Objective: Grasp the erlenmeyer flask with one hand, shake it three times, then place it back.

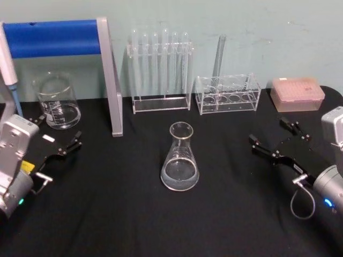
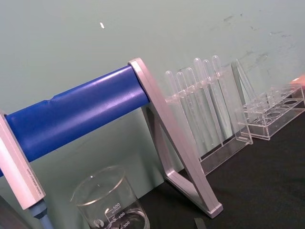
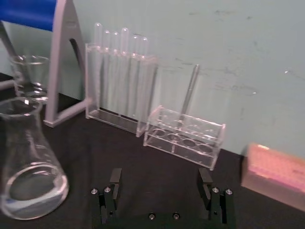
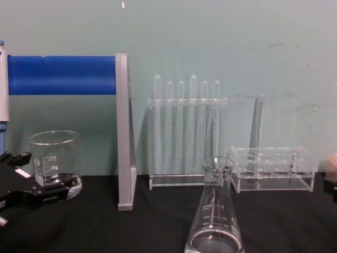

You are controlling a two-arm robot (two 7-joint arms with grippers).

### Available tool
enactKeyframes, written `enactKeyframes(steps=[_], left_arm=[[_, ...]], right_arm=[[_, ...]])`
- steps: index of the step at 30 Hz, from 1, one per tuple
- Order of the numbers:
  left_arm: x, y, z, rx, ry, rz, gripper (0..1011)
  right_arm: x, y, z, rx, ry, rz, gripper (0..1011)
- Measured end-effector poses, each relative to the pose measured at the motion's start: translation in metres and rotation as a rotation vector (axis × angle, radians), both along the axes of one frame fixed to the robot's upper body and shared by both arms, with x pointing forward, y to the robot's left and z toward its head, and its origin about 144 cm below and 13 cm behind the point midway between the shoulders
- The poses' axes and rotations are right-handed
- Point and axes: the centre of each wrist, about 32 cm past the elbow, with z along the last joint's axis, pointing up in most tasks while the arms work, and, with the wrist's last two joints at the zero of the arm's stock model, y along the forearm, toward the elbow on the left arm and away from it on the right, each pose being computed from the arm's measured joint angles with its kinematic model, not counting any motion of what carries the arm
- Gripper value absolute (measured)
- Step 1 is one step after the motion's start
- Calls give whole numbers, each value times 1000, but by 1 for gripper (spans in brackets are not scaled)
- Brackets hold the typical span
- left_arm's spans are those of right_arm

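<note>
The erlenmeyer flask [image 1: 180, 158] stands upright at the centre of the frame on the black table [image 1: 107, 214], clear of both claws. The left gripper [image 1: 58, 134] at lower left and the right gripper [image 1: 267, 131] at the right edge both gape wide and empty, seemingly readied for the grasp.

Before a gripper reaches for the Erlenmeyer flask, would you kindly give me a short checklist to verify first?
1. Erlenmeyer flask upright on the black table: ok.
2. Right gripper open, jaws wide apart: ok.
3. Right gripper lined up with the flask: not ok; flask sits off to one side of its jaws.
4. Table between right gripper and flask free of other glassware: ok.
5. Left gripper open near the beaker, apart from the flask: ok.
6. Liquid in flask low, well below neck: ok.
</note>
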Motion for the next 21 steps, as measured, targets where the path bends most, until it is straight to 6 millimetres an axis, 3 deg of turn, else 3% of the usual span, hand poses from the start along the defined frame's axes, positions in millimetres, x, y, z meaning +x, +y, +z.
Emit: enactKeyframes(steps=[10,21], left_arm=[[0,0,0,0,0,0,1001],[0,0,0,0,0,0,1001]], right_arm=[[-7,4,0,81,48,85,1000],[-7,27,-6,95,76,203,1000]])
